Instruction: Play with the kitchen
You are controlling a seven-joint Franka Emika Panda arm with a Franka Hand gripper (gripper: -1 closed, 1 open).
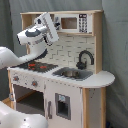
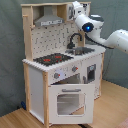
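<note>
Claw (image 1: 56, 21) (image 2: 73, 6): one, raised at the upper shelf of the kitchen; whether its fingers are spread or closed cannot be told.

Tall white and light-wood toy kitchen (image 1: 65, 95) (image 2: 60, 95): one, filling the middle of both exterior views.

- Black stovetop with red rings (image 1: 34, 65) (image 2: 53, 59): one.
- Sink (image 1: 73, 73) (image 2: 82, 50): one, beside the stovetop.
- Curved black faucet (image 1: 85, 58) (image 2: 75, 39): one, at 12 o'clock from the sink.
- Grey hood (image 2: 49, 20): one.
- Knobs (image 2: 56, 76): two, on the front panel.
- Windowed oven door (image 2: 66, 101): one.

White arm (image 1: 35, 37) (image 2: 107, 37): reaches over the counter, wrist angled up, well apart from the stovetop. Counter edge rounded beyond the sink.
</note>
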